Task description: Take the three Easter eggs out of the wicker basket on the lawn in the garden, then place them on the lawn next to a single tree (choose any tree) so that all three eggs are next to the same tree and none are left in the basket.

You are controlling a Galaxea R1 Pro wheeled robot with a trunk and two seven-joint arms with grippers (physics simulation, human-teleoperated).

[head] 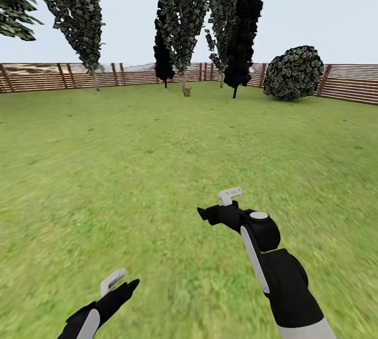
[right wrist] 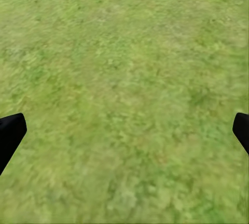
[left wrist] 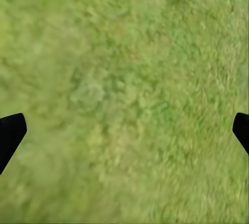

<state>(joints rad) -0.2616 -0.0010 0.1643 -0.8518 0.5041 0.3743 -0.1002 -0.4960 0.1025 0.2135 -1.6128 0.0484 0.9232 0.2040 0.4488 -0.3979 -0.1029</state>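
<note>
While both grippers (head: 123, 286) (head: 207, 214) hang spread wide and empty, lawn (head: 157, 171) stretches to a slatted fence (head: 346, 83).

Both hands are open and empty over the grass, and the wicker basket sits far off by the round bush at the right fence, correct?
Not quite. The wicker basket sits at the foot of a pale-trunked tree near the middle of the far fence, well left of the round bush, as the head view shows. The left hand and right hand are open and empty.
</note>
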